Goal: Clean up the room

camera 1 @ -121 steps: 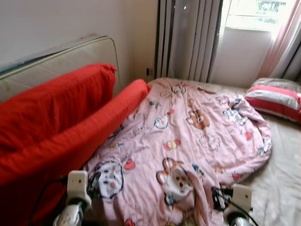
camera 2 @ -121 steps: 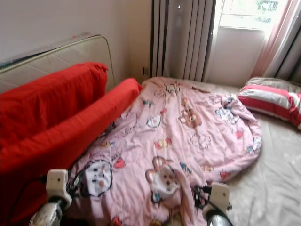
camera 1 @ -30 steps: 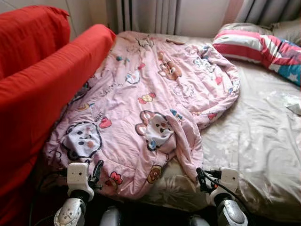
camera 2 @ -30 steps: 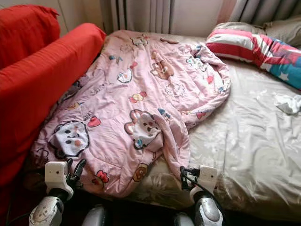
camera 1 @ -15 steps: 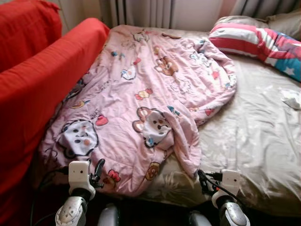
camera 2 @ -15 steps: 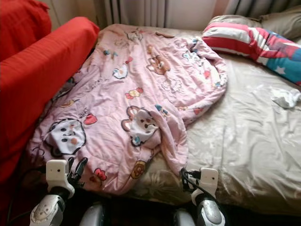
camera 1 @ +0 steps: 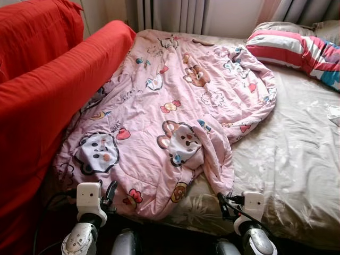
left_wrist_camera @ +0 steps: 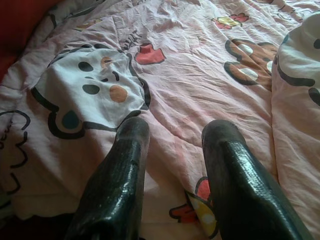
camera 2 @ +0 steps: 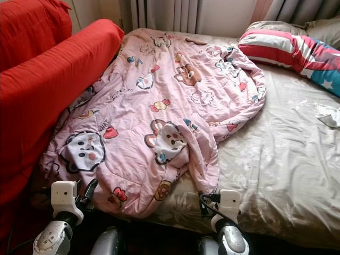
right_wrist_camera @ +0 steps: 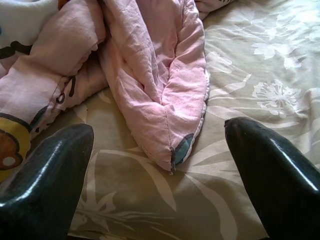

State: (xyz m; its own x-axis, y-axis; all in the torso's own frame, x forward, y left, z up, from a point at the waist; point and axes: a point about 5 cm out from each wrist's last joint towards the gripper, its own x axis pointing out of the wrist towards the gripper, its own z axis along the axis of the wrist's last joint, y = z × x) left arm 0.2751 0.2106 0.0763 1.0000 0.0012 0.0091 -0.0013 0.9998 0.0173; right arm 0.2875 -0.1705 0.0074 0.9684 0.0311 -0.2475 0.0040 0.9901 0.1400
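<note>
The right gripper [right_wrist_camera: 165, 165] has its jaws spread wide, one finger on either side of the folded-over corner of the pink quilt [camera 2: 159, 111], which lies on the beige sheet [camera 2: 276, 159] just ahead of the fingertips; nothing is held. The left gripper [left_wrist_camera: 172, 150] hangs over the quilt's near hem with its jaws moderately apart, also empty, a cartoon face printed just beyond the tips. From the head views, both grippers sit low at the near edge of the bed [camera 1: 297, 212], the left toward the near left corner beside the red cushion [camera 1: 48, 95], the right about midway along that edge. The quilt sprawls crumpled over the left half of the bed, reaching from the near edge to the far edge by the curtains [camera 1: 175, 13], while a striped pillow [camera 2: 281, 45] rests at the far right corner. The step in hand appears to be taking hold of the quilt's near edge to straighten it. Done well, the right jaws would straddle the thick doubled corner and close on padding rather than the sheet beneath, and the left would pinch the hem itself, so both lift evenly.
</note>
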